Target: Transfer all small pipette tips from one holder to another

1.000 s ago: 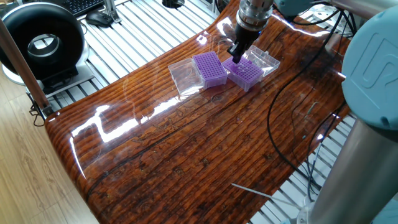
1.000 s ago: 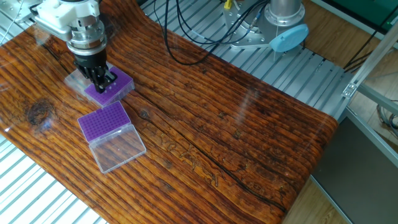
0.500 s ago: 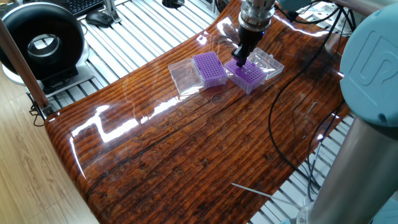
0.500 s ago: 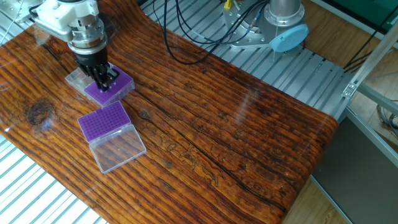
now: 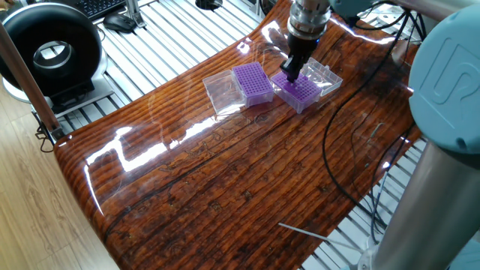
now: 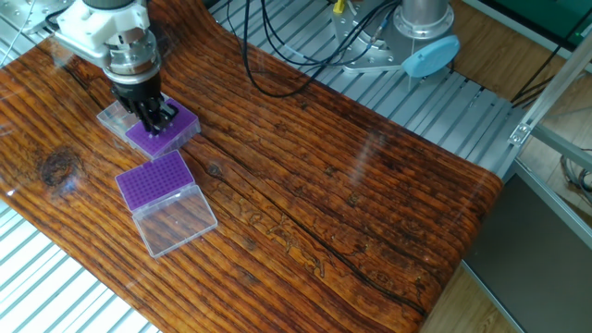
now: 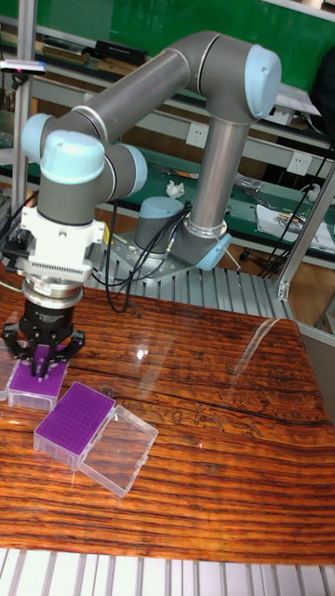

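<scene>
Two purple grid racks stand on the wooden table. My gripper (image 5: 291, 74) points straight down onto the right-hand rack (image 5: 298, 92), whose clear lid (image 5: 324, 76) lies open behind it. The same rack (image 6: 170, 135) (image 7: 35, 388) sits right under the gripper (image 6: 154, 121) (image 7: 42, 370) in the other views. Its dark fingers are drawn close together at the grid's top. The second rack (image 5: 253, 82) (image 6: 154, 179) (image 7: 73, 419) stands beside it, apart from the gripper. The small pipette tips are too small to make out in any view.
The second rack's clear lid (image 6: 177, 217) (image 7: 120, 452) lies open flat on the table beside it. Black cables (image 6: 277, 65) trail over the table's far edge. A black round fan (image 5: 49, 49) stands off the table at the left.
Over the first half second the gripper came slightly lower and to the right over the right-hand rack. It has stayed there since.
</scene>
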Tool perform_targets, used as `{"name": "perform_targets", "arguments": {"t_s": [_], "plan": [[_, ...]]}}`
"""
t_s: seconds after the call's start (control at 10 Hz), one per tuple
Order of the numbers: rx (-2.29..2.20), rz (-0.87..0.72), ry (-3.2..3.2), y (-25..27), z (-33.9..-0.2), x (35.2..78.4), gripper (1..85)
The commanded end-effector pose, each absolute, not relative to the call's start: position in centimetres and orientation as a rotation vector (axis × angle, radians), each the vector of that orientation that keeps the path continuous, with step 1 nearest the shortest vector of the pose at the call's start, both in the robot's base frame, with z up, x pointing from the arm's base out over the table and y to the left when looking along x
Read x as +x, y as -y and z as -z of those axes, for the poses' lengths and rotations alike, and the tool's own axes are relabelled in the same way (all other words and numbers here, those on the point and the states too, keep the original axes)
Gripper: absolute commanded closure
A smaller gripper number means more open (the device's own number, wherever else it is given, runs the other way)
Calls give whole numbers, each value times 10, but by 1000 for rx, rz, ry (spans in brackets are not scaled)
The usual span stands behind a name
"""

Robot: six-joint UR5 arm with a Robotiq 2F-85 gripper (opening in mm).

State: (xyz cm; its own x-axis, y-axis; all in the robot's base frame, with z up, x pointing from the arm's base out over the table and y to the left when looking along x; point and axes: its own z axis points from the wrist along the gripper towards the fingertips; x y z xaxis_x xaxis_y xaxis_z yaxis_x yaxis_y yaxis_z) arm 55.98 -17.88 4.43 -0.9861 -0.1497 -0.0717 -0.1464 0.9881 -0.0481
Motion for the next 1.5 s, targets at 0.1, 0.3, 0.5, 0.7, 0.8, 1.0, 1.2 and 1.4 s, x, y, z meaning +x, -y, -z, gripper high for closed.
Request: {"name": "perform_targets", "arguments": {"t_s": [0.1,0.3,0.5,0.7,0.8,1.0,1.2,1.4], "plan": [[-195,52,-3069,165,-70,559,630],[-173,107,-3100,157,-85,558,627],[-89,86,-3112,130,-102,559,637],[-28,32,-3116,101,-116,560,647],[-4,6,-3111,88,-119,560,647],[107,-65,-3108,62,-122,563,647],[304,-25,-3096,53,-119,568,667],[384,-27,-3083,47,-112,573,680]]}}
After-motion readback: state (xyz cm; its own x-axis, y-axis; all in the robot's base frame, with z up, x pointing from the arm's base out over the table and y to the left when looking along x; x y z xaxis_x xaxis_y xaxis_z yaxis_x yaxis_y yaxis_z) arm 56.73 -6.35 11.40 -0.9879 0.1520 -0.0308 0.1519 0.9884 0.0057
